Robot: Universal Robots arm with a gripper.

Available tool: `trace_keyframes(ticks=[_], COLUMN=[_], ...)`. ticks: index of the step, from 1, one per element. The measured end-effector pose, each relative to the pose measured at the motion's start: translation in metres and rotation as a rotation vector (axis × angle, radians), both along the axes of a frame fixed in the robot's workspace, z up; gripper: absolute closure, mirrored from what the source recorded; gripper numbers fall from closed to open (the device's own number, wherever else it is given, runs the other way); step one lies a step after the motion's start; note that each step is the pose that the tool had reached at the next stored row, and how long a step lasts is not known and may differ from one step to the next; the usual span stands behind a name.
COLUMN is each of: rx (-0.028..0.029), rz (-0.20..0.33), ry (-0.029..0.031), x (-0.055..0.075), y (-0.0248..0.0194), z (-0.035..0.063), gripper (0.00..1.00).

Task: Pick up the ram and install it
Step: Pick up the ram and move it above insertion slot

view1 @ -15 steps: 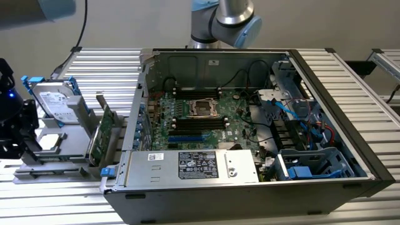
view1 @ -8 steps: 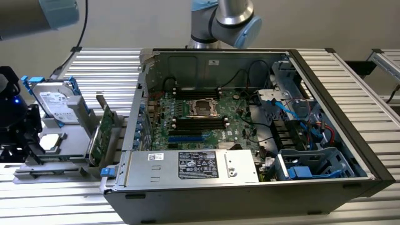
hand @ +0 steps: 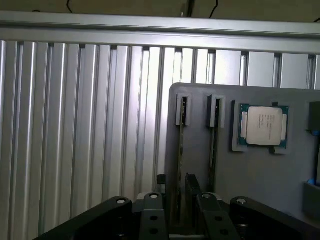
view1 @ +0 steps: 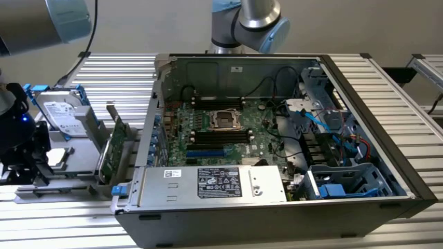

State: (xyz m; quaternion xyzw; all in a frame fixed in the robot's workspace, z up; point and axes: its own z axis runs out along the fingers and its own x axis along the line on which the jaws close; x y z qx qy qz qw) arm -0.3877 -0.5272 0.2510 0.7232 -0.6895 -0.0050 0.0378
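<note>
Exterior view, gripper: the black two-fingered gripper (view1: 24, 155) hangs over the grey plastic holder (view1: 76, 155), at the holder's end farthest from the open black computer case (view1: 263, 228).
Exterior view, count: on the holder there is one silver hard drive with blue rails (view1: 62, 111) and one upright green expansion card (view1: 111, 150). Beyond the holder, one case sits on the slatted aluminium table (view1: 387, 78).
Exterior view, target: the green motherboard (view1: 207, 129) has two banks of dark memory slots. I cannot count the single slots.
Wrist view, ram: the ram, a thin green circuit-board stick seen edge-on (hand: 180, 150), stands in the holder's slot nearest the holder's edge.
Wrist view, gripper: the jaws stand apart, one finger on either side of that stick's line. I cannot tell whether either finger touches it.
Wrist view, count: two sticks stand in the holder, the second (hand: 214, 145) in the neighbouring slot. One square silver-topped processor (hand: 263, 125) lies in the holder's recess.
Step in hand: this looks like the approach to the grasp. To do it well, keep the fingers square to the stick's flat faces, centre them on it, stay clear of the neighbouring stick, and lift straight out of the slot.
</note>
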Motion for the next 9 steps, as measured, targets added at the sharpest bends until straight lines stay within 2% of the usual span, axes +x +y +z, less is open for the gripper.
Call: trace_keyframes(ticks=[9], rx=[0.0], rz=[0.005], ry=[0.0001], x=[0.0], y=[0.0], z=[-0.0163], gripper=[0.7])
